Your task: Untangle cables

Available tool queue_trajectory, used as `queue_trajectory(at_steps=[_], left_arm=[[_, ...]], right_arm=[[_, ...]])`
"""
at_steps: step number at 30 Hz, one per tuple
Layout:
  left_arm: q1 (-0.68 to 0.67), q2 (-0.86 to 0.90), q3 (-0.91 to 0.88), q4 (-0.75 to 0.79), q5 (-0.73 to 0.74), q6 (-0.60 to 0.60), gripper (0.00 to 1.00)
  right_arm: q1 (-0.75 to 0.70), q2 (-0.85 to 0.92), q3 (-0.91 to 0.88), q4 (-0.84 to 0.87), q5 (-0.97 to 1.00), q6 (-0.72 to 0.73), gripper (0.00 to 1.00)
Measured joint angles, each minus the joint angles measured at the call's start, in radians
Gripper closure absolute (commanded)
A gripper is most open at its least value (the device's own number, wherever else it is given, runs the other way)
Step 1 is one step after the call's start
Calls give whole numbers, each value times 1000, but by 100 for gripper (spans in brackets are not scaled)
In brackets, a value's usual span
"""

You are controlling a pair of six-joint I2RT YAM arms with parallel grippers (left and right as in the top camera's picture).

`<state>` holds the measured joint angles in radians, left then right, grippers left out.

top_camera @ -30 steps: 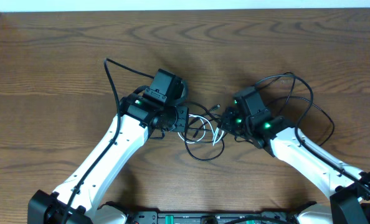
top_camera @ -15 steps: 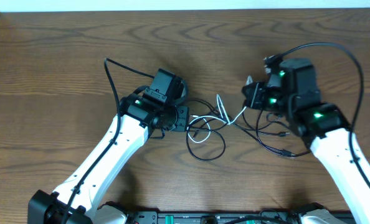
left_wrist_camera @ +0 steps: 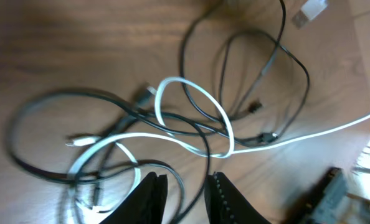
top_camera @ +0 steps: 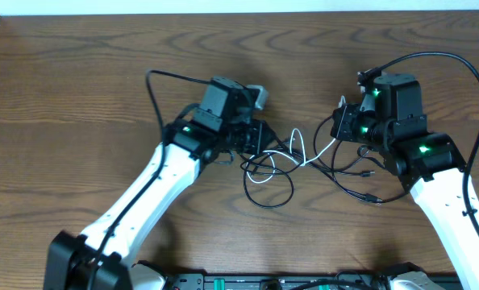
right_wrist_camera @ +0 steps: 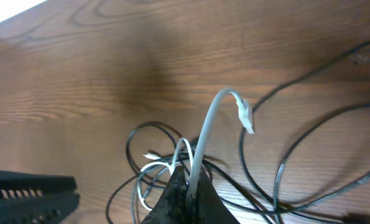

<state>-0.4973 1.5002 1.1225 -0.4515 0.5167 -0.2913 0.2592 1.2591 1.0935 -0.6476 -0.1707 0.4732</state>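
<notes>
wrist and overhead views show it: right fingers (right_wrist_camera: 174, 198) clamped on white cable (right_wrist_camera: 205, 134); left fingers (left_wrist_camera: 149, 196) slightly apart, nothing pinched, above tangled black cables (left_wrist_camera: 308, 81) on worktop (left_wrist_camera: 48, 37).

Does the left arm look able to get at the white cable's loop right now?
Probably yes: the left gripper hovers open close above the white cable, nothing covering its loop, though black cables cross it.
</notes>
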Motion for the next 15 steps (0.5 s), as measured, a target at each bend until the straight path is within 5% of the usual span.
queue_trajectory(at_steps=[15], left_arm=[[-172,232,-2,206,111,-216,65]], right_arm=[[0,0,0,-30,38,-6,99]])
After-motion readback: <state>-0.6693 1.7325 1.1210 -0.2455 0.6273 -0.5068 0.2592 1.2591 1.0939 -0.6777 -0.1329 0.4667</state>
